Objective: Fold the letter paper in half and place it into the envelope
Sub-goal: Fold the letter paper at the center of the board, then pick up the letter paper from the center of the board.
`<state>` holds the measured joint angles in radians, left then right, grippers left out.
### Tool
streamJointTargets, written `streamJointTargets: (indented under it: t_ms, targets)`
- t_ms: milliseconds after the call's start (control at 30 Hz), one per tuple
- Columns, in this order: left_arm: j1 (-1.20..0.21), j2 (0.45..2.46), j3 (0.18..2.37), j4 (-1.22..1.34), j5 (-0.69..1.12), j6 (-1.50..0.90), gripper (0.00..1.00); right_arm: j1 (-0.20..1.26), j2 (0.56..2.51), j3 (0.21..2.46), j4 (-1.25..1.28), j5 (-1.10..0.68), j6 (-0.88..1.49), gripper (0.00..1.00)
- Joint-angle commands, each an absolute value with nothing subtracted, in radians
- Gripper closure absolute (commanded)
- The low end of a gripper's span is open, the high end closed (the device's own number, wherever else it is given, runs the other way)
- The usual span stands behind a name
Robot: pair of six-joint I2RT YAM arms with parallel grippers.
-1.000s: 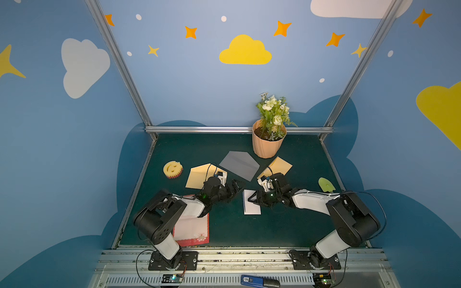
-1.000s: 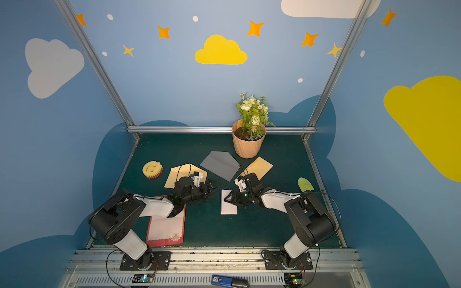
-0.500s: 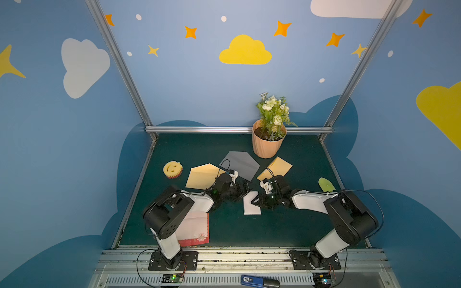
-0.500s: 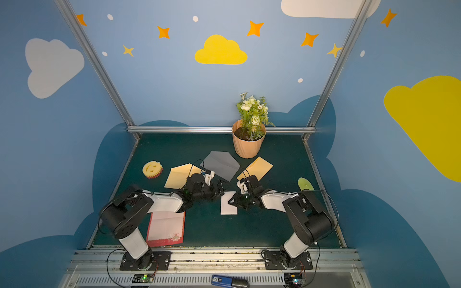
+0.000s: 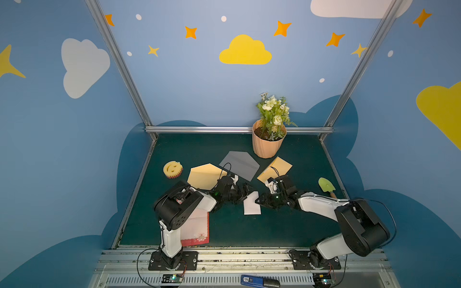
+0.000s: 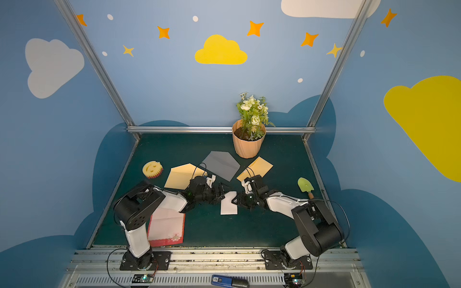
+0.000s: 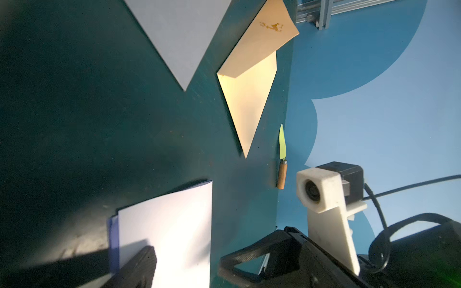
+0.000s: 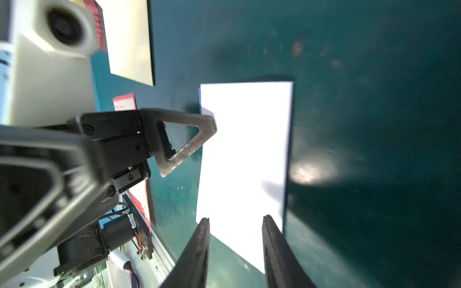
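Observation:
The white letter paper (image 5: 252,206) (image 6: 228,207) lies folded on the green mat between my two grippers. My left gripper (image 5: 245,193) is open at the paper's far left corner; one finger (image 7: 139,266) hangs over the sheet (image 7: 174,224). My right gripper (image 5: 259,199) (image 8: 235,249) sits at the paper's right edge, its jaws apart above the near end of the sheet (image 8: 244,149), pinching nothing. A tan envelope (image 5: 203,175) and a grey envelope (image 5: 239,165) lie behind with flaps open.
A folded yellow sheet (image 5: 274,169) lies by the flower pot (image 5: 268,142). A smiley sponge (image 5: 172,169) sits at the left and a green trowel (image 5: 326,185) at the right. A red-bordered card (image 5: 197,224) lies under the left arm.
My left arm has swung right, from over the tan envelope to the paper's left corner. The right gripper has stayed at the paper's right edge.

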<state>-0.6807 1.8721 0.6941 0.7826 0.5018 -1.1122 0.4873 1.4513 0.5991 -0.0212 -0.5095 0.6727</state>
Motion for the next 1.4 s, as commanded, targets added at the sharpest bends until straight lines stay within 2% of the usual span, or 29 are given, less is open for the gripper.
streamJointTargets:
  t_ms: [0,567,667,733,833,900,1000,1133,1367]
  targets:
    - [-0.68,1.898,0.679,0.776,0.501,-1.112,0.08,0.46,1.446,0.586,-0.083,-0.523,0.62,0.64]
    - [-0.678,1.919,0.674,0.796,0.505,-1.113,0.08,0.507,1.646,0.594,0.133,-0.631,0.713,0.64]
    - [-0.675,1.931,0.666,0.815,0.508,-1.122,0.09,0.507,1.656,0.589,0.185,-0.664,0.743,0.67]
    - [-0.673,1.933,0.662,0.826,0.513,-1.125,0.09,0.506,1.647,0.591,0.188,-0.665,0.748,0.73]
    - [-0.647,1.911,0.652,0.856,0.532,-1.119,0.09,0.496,1.621,0.627,0.101,-0.649,0.687,0.91]
    - [-0.615,1.873,0.65,0.87,0.567,-1.092,0.09,0.479,1.603,0.662,0.018,-0.643,0.617,0.99]
    - [-0.559,1.796,0.681,0.827,0.667,-0.971,0.1,0.448,1.575,0.749,-0.143,-0.677,0.458,1.0]
    - [-0.525,1.643,0.712,0.583,0.705,-0.646,0.1,0.438,1.57,0.916,-0.464,-0.74,0.155,1.0]
    - [-0.439,1.474,0.754,0.349,0.796,-0.375,0.11,0.492,1.588,1.07,-0.642,-0.849,-0.039,1.0]
